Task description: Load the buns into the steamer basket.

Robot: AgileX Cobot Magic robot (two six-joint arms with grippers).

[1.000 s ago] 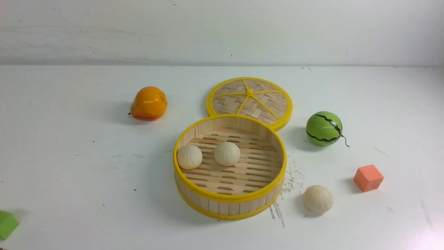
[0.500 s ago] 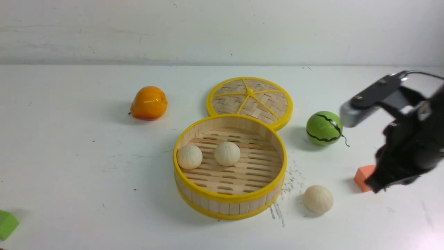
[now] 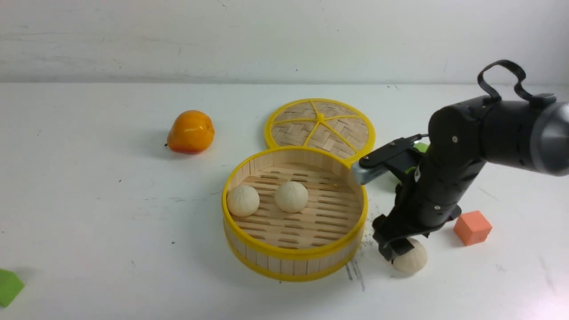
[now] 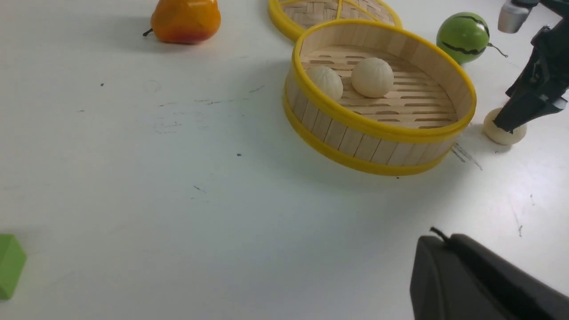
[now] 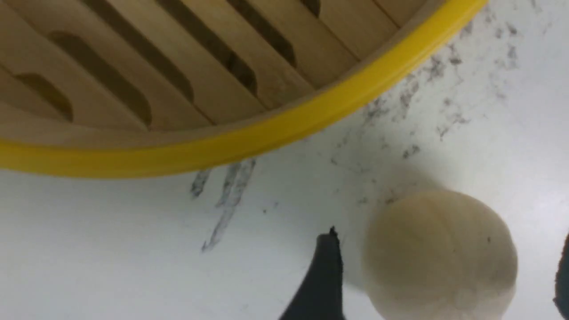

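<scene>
The steamer basket (image 3: 293, 254) stands in the middle of the table with two buns inside, one by its left wall (image 3: 242, 200) and one near the middle (image 3: 291, 196). The third bun (image 3: 412, 261) lies on the table just right of the basket. My right gripper (image 3: 400, 250) is open and low over that bun. In the right wrist view the bun (image 5: 440, 253) sits between the two dark fingertips (image 5: 329, 266), with a gap on each side. My left gripper (image 4: 438, 242) shows only in the left wrist view, fingers together, empty, and well back from the basket (image 4: 378, 133).
The flat woven lid (image 3: 320, 126) lies behind the basket. An orange fruit (image 3: 191, 132) is at the back left. The green watermelon ball (image 4: 462, 32) is mostly hidden behind my right arm in the front view. An orange cube (image 3: 472, 227) is at the right, and a green block (image 3: 8, 286) at the front left.
My right arm has come in from the right and dropped down over the loose bun. The buns and basket have not moved.
</scene>
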